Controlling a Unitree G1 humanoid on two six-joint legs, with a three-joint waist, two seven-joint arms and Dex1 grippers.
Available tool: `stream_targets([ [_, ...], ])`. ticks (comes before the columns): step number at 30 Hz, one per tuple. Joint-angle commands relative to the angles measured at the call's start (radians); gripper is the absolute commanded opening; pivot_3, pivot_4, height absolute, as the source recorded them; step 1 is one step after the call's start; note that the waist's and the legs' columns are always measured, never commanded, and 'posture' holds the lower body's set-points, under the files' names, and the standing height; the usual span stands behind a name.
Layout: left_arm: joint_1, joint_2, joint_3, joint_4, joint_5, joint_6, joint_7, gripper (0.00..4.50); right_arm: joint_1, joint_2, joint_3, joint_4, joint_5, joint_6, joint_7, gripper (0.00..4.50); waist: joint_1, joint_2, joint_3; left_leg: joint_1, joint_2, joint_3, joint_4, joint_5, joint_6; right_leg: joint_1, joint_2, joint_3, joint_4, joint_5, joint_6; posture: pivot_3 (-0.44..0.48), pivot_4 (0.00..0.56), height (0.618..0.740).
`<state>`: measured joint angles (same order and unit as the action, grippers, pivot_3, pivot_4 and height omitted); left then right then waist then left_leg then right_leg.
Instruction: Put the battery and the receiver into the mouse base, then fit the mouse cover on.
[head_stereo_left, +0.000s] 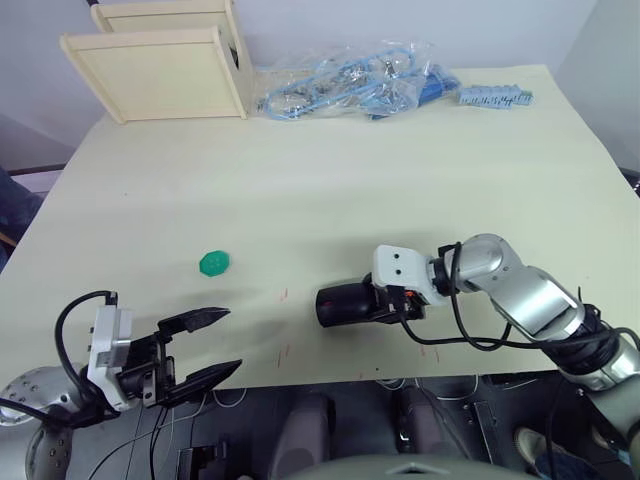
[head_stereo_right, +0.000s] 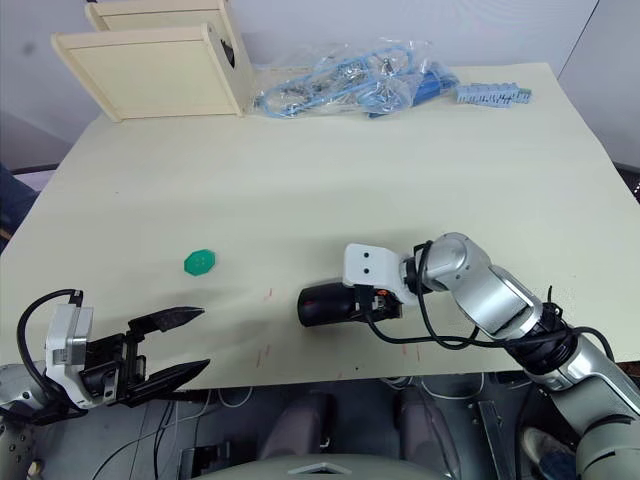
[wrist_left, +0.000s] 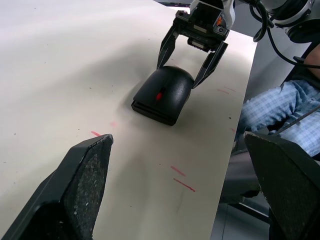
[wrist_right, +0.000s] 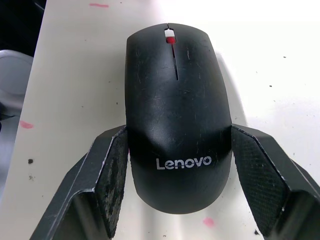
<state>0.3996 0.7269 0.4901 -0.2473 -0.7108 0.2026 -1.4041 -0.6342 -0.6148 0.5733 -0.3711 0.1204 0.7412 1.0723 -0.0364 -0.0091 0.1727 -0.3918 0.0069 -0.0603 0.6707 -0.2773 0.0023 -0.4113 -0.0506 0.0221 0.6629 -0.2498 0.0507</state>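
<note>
1. The right pincer (head_stereo_left: 372, 302) straddles the rear of the mouse, one finger (wrist_right: 112, 172) touching one flank and the other pad sitting a hair off the opposite flank. I read it as closed loosely around the mouse rather than squeezing hard.
2. The cover (wrist_right: 175, 100) sits on top of the base (wrist_left: 152, 111), whose edge shows as a dark lip beneath the shell; the red wheel points away from the right wrist. The pair lies near the front edge of the tabletop (head_stereo_left: 400, 160), roughly in the middle.
3. The left pincer (head_stereo_left: 195, 350) hangs over the front-left edge of the tabletop with its fingers spread wide and nothing between them, well apart from the mouse.
4. A green disc (head_stereo_left: 214, 263) lies on the tabletop farther back than the left pincer and the mouse, nearer the left. A wooden box (head_stereo_left: 160, 65) and a bag of blue parts (head_stereo_left: 350, 90) sit along the far edge.
5. Judged from how things lie, the task is at its last step: the cover is on, so battery and receiver are presumably inside, though neither can be seen.
6. The next move likely calls for pressing the cover down evenly until it seats, then spreading the right fingers and backing off without dragging the mouse.
</note>
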Motion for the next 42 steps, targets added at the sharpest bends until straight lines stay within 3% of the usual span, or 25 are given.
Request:
stream_targets([
  [1, 0.01, -0.002, 0.01, -0.009, -0.012, -0.014, -0.008, 4.5, -0.017, -0.011, 0.001, -0.011, -0.006, -0.011, 0.015, 3.08, 0.0, 0.0, 0.0, 0.0, 0.0, 0.0, 0.0, 0.0, 0.0, 0.0, 0.0, 0.0, 0.0, 0.0, 0.0, 0.0, 0.15, 0.74],
  [42, 0.025, -0.006, 0.005, -0.016, -0.007, -0.019, -0.003, 4.5, -0.044, 0.008, -0.005, -0.009, 0.032, 0.055, 0.04, 3.08, 0.0, 0.0, 0.0, 0.0, 0.0, 0.0, 0.0, 0.0, 0.0, 0.0, 0.0, 0.0, 0.0, 0.0, 0.0, 0.0, 0.15, 0.74],
])
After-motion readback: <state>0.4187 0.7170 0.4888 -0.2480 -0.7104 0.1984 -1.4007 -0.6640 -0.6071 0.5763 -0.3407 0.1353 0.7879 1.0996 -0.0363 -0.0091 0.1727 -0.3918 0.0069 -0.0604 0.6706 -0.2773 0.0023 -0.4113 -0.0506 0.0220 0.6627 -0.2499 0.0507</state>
